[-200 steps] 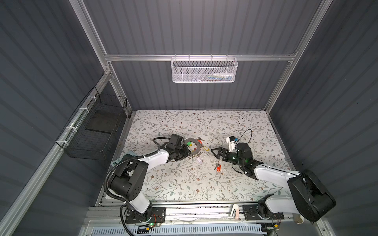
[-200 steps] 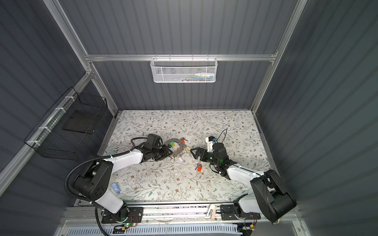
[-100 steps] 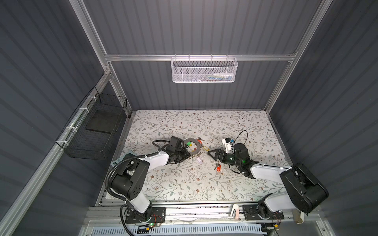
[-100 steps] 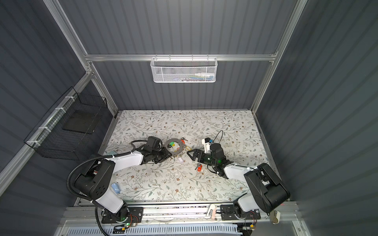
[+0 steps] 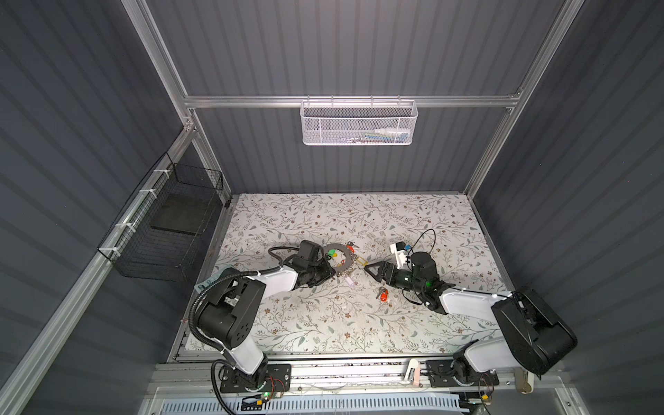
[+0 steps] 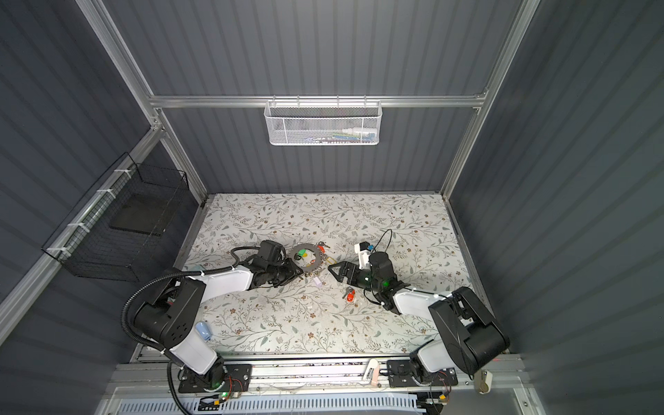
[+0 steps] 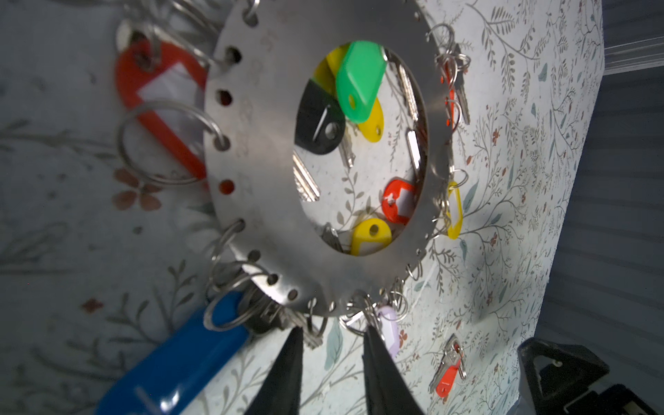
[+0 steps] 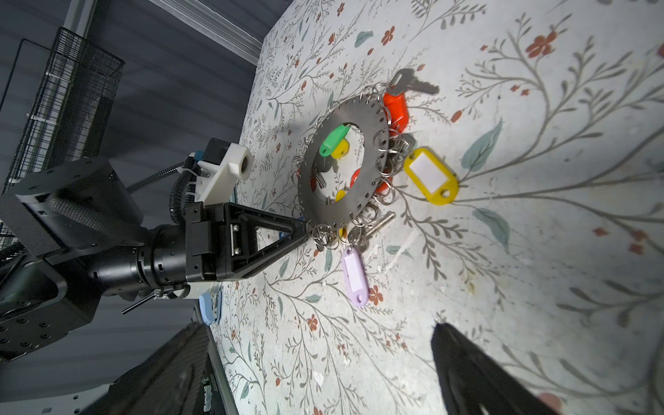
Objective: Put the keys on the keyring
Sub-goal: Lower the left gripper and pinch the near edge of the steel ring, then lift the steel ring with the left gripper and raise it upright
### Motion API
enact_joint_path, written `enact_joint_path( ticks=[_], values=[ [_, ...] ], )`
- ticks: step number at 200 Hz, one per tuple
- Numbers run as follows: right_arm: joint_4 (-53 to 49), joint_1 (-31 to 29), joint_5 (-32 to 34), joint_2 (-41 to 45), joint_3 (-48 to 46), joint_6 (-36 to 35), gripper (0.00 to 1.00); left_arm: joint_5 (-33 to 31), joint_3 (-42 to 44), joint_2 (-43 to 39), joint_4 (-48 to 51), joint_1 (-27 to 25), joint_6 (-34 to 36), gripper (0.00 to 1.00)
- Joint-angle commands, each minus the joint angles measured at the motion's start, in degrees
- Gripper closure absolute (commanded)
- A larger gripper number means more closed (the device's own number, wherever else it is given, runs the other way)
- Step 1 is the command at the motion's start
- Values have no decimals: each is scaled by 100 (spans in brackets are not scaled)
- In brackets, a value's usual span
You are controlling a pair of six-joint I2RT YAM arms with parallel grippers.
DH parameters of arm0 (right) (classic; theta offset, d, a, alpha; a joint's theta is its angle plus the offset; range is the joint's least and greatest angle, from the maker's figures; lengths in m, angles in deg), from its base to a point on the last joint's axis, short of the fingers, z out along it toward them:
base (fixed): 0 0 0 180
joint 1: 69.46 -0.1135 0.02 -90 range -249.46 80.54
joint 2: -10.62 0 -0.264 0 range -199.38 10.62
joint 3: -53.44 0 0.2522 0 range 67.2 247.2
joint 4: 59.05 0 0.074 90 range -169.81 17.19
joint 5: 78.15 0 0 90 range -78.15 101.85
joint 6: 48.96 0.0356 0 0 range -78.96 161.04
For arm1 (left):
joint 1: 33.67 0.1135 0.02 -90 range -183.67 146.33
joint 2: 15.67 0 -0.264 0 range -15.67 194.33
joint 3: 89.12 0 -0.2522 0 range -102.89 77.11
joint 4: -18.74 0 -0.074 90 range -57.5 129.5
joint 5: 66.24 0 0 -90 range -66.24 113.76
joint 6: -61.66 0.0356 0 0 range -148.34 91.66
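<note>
My left claw [image 7: 334,332] is narrow, its tips set against the rim of the keyring [image 7: 258,143], in among the crowded wire rings [image 8: 325,233]. I cannot tell whether it pinches one. If I close here I could catch two rings, or the lilac tag [image 8: 354,276], and drag the whole disc. The disc looks propped on its own heap of keys and may slide.

My right claw [image 8: 319,328] is wide and holds nothing, aimed at the disc from near by. The keys [image 5: 382,295] lie on the surface [image 5: 323,323] beside its wrist, behind the fingertips and apart from the keyring. Reaching back for them, I risk sweeping them away with the arm, or knocking one claw against the other.
</note>
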Motion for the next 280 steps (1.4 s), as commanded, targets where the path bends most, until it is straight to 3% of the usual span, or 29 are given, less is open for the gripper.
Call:
enact_joint_path(
  ticks=[1,97,168,208,235,280],
  values=[
    [50,-24,-56,-47,118,-16,1,97,85,137,-64,-21,-82,70],
    [16,-22,-40,-70,136,-25,1,116,109,272,-273,-58,-153,75],
    [-1,-21,-40,-90,149,-44,1,-134,168,283,-324,-74,-312,90],
    [-40,-17,-24,-45,149,-69,1,-605,44,-127,477,-74,-70,100],
    [-39,-24,-22,-10,144,-84,1,-767,-194,-472,1187,-74,265,100],
    [-202,-20,184,240,92,-272,1,-866,-1330,-689,3099,-67,1617,100]
  ],
)
